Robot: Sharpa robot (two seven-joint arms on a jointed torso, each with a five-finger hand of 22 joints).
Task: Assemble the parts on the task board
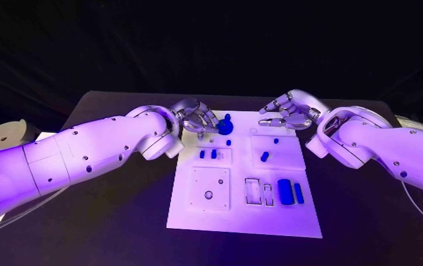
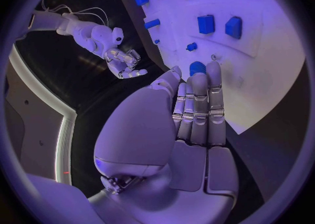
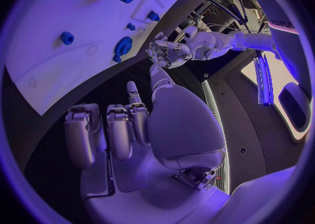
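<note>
The white task board (image 1: 247, 217) lies in the middle of the table. A blue gear-like part (image 1: 225, 125) stands near its far left corner. My left hand (image 1: 198, 118) is right beside that part, and in the left wrist view its straight fingers (image 2: 197, 103) reach the blue part (image 2: 197, 68); no grip shows. In the right wrist view the gear (image 3: 123, 47) stands close to the left hand (image 3: 164, 53). My right hand (image 1: 286, 114) hovers over the board's far right corner, fingers loosely bent and apart, holding nothing.
A blue cylinder (image 1: 285, 188) and a thinner blue bar (image 1: 299, 192) lie at the board's right side. Two small blue pieces (image 1: 207, 154) stand in a raised plate, and another (image 1: 264, 155) to their right. Bare black table (image 1: 115, 223) surrounds the board.
</note>
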